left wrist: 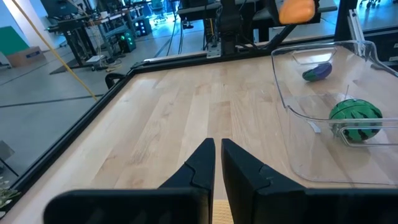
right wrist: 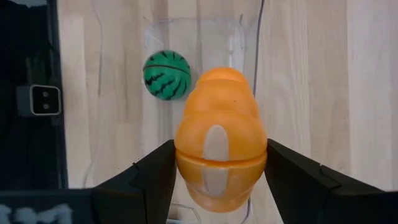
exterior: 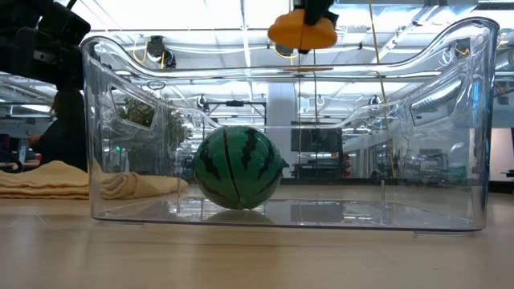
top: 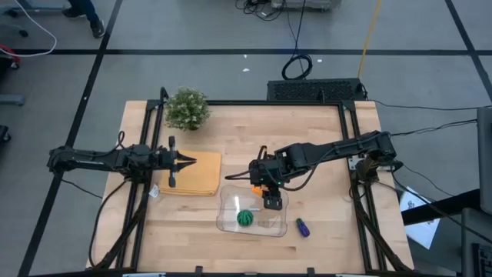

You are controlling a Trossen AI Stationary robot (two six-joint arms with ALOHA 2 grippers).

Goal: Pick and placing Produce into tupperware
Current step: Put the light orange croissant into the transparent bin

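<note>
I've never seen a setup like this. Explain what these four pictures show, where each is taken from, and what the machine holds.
It is a robot with two dark arms at a wooden table. One picture looks straight down, one looks level across the tabletop, and two come from cameras on the wrists. The right gripper holds an orange toy piece above the clear tupperware. A green striped ball already lies inside. A blue-purple piece lies on the table beside the container. The left gripper waits, shut, over a tan pad. A small potted plant stands at the back.
</note>
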